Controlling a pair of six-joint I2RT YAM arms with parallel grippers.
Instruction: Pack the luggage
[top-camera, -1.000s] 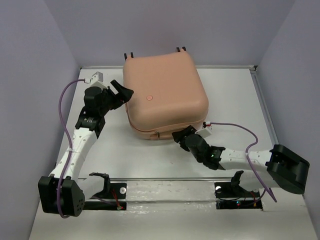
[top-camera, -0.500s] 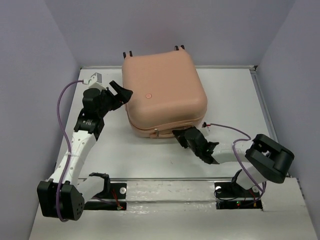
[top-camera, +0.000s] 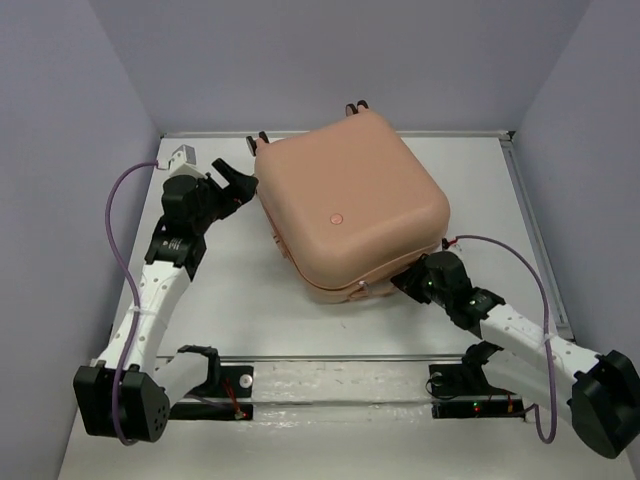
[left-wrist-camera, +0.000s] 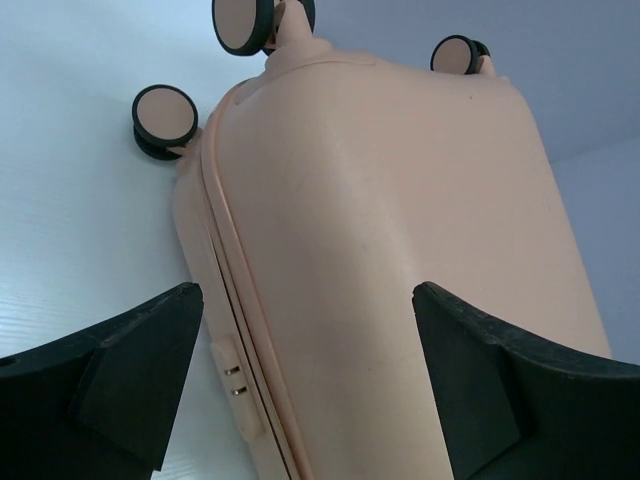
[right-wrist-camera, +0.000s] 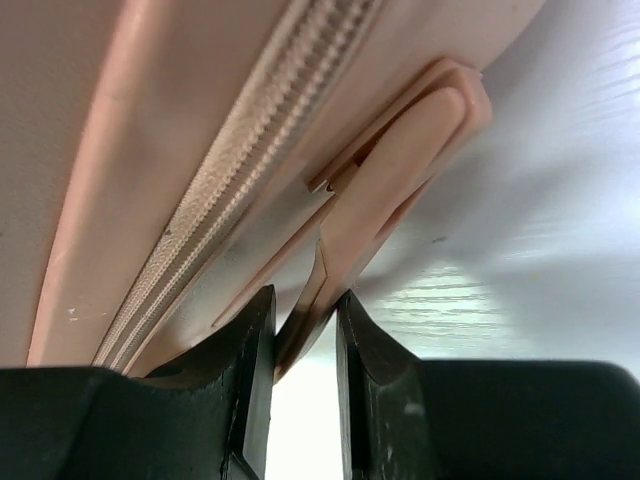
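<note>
The large salmon-pink hard-shell suitcase (top-camera: 350, 205) lay closed and flat on the white table (top-camera: 230, 300), near the middle and toward the far edge. It was turned at an angle, with its black-and-pink caster wheels (left-wrist-camera: 165, 118) pointing away from the arms. Along its near-right side, below the pale zipper track (right-wrist-camera: 250, 130), a thin salmon-pink plastic carry handle stood out from the shell. The right gripper (right-wrist-camera: 303, 320) had its jaws drawn almost together on the lower end of that handle. This was probably a hold for hauling the case round. The left gripper (left-wrist-camera: 305, 300) held nothing. Its jaws were spread wide and faced the far-left corner just beside the wheels, seemingly to brace the shell against the other arm's pull; contact could not be made out. The right arm lay low, reaching diagonally in from its near-right base with the wrist close to the tabletop. The left arm stretched up the table's left side, its wrist bent inward toward the case.
</note>
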